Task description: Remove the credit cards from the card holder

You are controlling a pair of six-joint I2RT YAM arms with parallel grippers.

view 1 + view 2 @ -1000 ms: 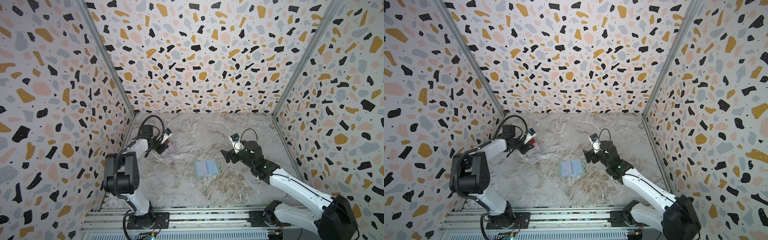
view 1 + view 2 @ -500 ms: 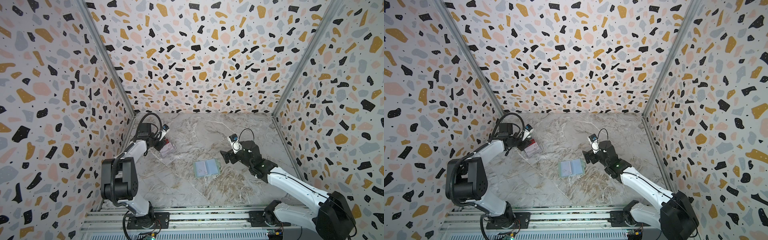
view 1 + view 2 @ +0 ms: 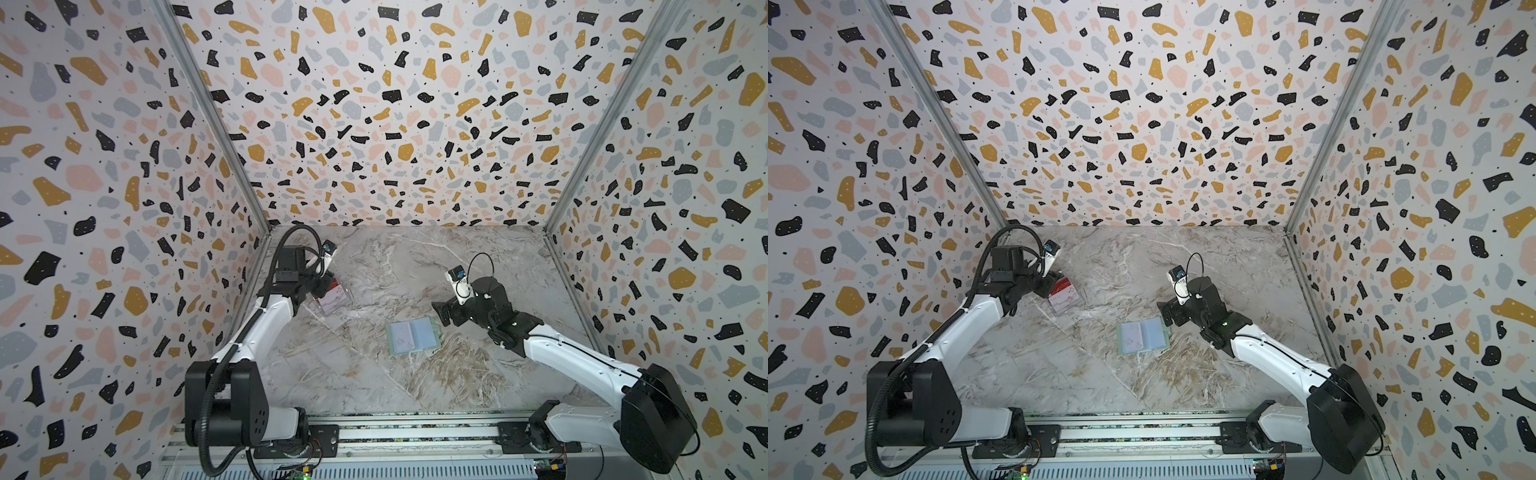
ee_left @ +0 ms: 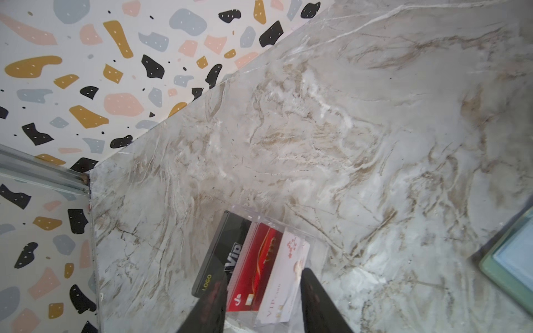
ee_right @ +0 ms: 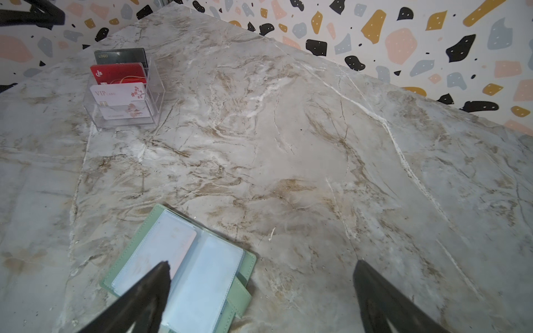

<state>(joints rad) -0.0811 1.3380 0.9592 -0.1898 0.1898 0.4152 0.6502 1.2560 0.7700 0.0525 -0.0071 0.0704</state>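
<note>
Marble-look laminate, grey-white with brown veining, covers your bench (image 3: pixel 415 257). Terrazzo-print walls (image 3: pixel 374 104) speckled in black, ochre, pink and grey-blue close it in on three sides, joined at the back corners by bare aluminium posts (image 3: pixel 216 124). Both arms stand on a metal rail (image 3: pixel 415 432) along the front edge. Near the middle of the bench you have the mint-green card holder (image 3: pixel 411 336) lying open and flat, its bluish sleeves facing up. The right wrist view shows a white-pink card (image 5: pixel 176 248) tucked in one sleeve. Your right hand (image 5: pixel 262 263) has its jaws spread wide and grips nothing. In both top views it sits just beside the holder's far right corner, and in its wrist view one finger crosses in front of the sleeve with the card; you cannot tell whether it touches. Well apart, toward the back left by the wall, stands a clear plastic box (image 5: pixel 157 86) with stepped slots. A dark grey card (image 5: pixel 121 56) is upright at its rear, a red card (image 5: pixel 118 73) sits in the middle slot, and a white flowered card (image 5: pixel 118 95) is in front. Your left hand (image 4: pixel 264 274) is right over that box with its jaws parted. In its wrist view they frame the red and white cards without pinching either.
</note>
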